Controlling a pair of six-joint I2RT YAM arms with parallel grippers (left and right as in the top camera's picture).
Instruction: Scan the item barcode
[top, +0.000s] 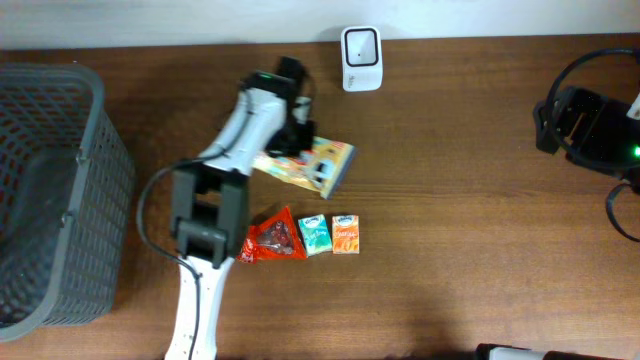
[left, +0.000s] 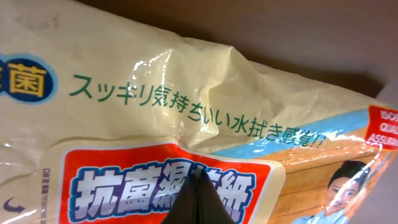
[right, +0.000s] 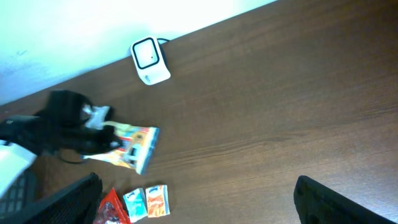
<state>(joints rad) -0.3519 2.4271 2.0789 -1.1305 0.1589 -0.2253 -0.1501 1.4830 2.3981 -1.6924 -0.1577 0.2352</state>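
We read most on the pack (left: 186, 124) in the left wrist view. A green line of Japanese runs across its pale front: スッキリ気持ちいい水拭き感覚!!. At the left edge of the picture a blue disc carries a yellow 菌. Below, a red panel holds large white characters outlined in blue, 抗菌濕紙, cut off by the picture's lower edge. In the pack's right corner a red patch shows white capitals, cut short: ISO, QUAL, ASSURA. The fine print at lower left is too small for us. Overhead, the print on the two cartons (top: 331, 234) and the red pouch (top: 275, 240) near the surface's middle is too small to read.
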